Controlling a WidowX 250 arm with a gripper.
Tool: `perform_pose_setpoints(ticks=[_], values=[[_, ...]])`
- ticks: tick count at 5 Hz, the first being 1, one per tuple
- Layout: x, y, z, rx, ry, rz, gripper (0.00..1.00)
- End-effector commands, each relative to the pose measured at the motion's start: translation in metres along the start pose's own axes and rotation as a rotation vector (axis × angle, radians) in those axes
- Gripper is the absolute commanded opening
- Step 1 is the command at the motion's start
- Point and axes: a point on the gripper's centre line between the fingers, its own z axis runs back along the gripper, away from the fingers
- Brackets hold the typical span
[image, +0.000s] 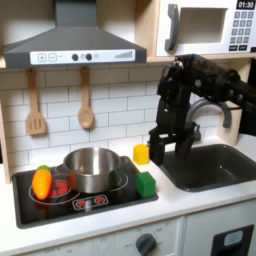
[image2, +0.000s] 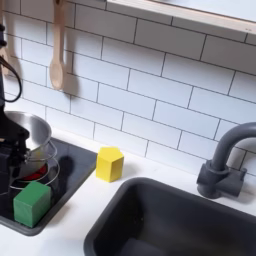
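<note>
My black gripper (image: 170, 148) hangs fingers-down over the counter between the stove and the sink. Its jaws stand apart with nothing between them. A yellow block (image: 142, 153) stands on the white counter just to the gripper's left in the first exterior view. In front of it, a green block (image: 146, 184) rests on the stove's right edge. In the second exterior view the gripper (image2: 10, 165) is cut off by the left edge, above the green block (image2: 32, 203). The yellow block (image2: 110, 163) stands apart to the second exterior view's right.
A steel pot (image: 92, 168) sits on the black stove top (image: 70, 208), with an orange carrot (image: 41, 182) on its left. The dark sink (image: 215, 165) and grey faucet (image2: 225, 160) lie to the right. Wooden utensils (image: 86, 100) hang on the tiled wall.
</note>
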Motion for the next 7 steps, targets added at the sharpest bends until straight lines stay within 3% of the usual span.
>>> perform_pose_setpoints(ticks=[1, 7], values=[[0.020, -0.007, -0.008, -0.002, 0.005, 0.000, 1.00], [0.061, -0.015, -0.072, 0.028, 0.104, 0.053, 1.00]])
